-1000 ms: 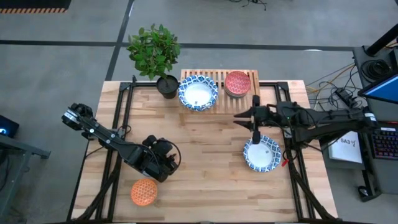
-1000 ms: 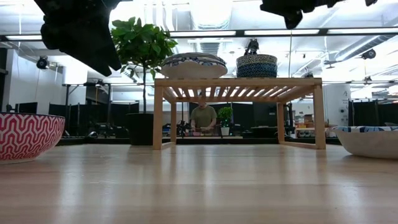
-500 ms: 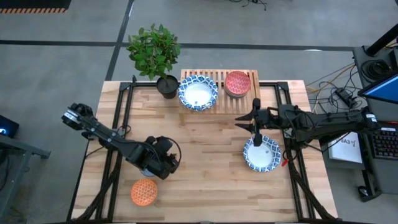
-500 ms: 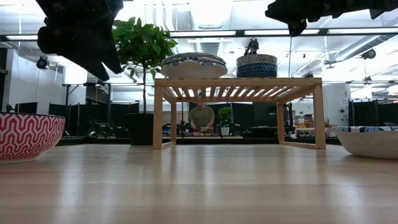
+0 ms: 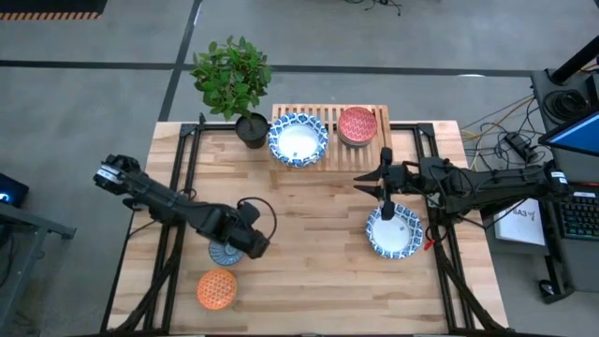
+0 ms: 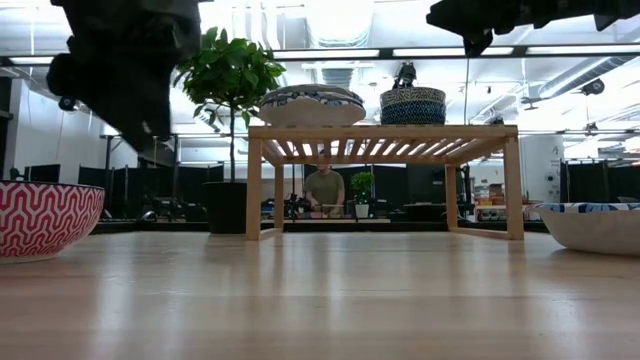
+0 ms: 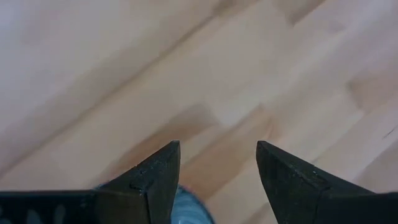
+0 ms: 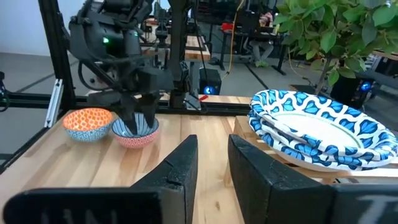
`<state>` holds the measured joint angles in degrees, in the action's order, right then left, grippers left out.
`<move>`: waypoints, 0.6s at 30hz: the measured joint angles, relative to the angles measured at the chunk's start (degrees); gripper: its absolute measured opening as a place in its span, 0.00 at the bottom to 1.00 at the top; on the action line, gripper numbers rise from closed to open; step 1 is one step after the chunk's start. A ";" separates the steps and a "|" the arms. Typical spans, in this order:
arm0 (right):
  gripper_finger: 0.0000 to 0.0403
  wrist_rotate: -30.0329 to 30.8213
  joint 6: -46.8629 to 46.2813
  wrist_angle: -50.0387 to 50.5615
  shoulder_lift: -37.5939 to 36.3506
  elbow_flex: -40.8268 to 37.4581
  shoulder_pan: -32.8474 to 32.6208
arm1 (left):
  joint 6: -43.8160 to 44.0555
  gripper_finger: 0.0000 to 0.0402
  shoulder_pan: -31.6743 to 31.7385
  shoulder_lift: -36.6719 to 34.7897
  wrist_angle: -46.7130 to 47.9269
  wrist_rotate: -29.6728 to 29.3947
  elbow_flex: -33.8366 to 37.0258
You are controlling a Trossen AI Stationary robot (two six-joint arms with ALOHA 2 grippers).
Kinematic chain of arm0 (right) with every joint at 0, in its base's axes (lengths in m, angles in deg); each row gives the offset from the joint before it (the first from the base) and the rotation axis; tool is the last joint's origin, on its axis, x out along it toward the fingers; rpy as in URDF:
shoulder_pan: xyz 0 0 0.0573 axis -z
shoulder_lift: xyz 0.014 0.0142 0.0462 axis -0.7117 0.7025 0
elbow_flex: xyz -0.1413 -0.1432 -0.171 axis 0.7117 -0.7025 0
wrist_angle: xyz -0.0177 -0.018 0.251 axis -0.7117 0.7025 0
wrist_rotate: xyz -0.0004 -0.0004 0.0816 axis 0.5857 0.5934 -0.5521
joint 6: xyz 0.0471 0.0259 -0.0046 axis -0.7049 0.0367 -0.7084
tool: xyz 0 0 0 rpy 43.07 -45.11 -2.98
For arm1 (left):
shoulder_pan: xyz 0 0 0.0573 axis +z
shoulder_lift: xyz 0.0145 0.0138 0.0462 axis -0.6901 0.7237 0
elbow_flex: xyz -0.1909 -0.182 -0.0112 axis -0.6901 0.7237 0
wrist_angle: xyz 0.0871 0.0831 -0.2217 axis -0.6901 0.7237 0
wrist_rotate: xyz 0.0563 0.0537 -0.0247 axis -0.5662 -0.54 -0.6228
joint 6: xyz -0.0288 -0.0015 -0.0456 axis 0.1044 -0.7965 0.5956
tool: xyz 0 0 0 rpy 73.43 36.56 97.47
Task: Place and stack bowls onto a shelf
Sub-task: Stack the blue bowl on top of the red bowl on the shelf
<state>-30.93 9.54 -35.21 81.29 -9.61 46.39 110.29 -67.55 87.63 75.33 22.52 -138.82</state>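
A small bowl (image 5: pixel 223 252), red-and-white outside (image 6: pixel 40 218) and blue-striped inside (image 8: pixel 135 131), sits on its base on the table. My left gripper (image 7: pixel 217 149) is open and points down just above that bowl's right rim (image 7: pixel 186 209). An orange bowl (image 5: pixel 216 288) stands nearer the table's near edge. My right gripper (image 8: pixel 212 146) is open and hovers over the table's right half (image 5: pixel 360 178), above and left of a wide blue-rimmed bowl (image 5: pixel 394 230). The slatted shelf (image 5: pixel 328 114) carries stacked wide bowls (image 8: pixel 317 130) and a small bowl with a red inside (image 5: pixel 357 124).
A potted plant (image 5: pixel 232 80) in a black pot stands at the shelf's left end. Open plank surface lies between the two arms (image 5: pixel 309 215). In the low view a person (image 6: pixel 326 190) shows in the room far behind the shelf.
My left gripper has come down toward the table and shifted a little toward the right edge, uncovering the small red-and-blue bowl in the high view. The bowl itself has stayed in place on the table.
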 joint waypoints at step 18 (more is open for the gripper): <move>0.18 0.07 -0.27 0.05 0.11 0.00 0.00 | 5.54 0.48 3.72 0.04 3.71 22.54 -1.70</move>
<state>-30.86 9.27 -35.16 81.40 -9.61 46.39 115.84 -63.83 87.67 79.04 45.06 -140.52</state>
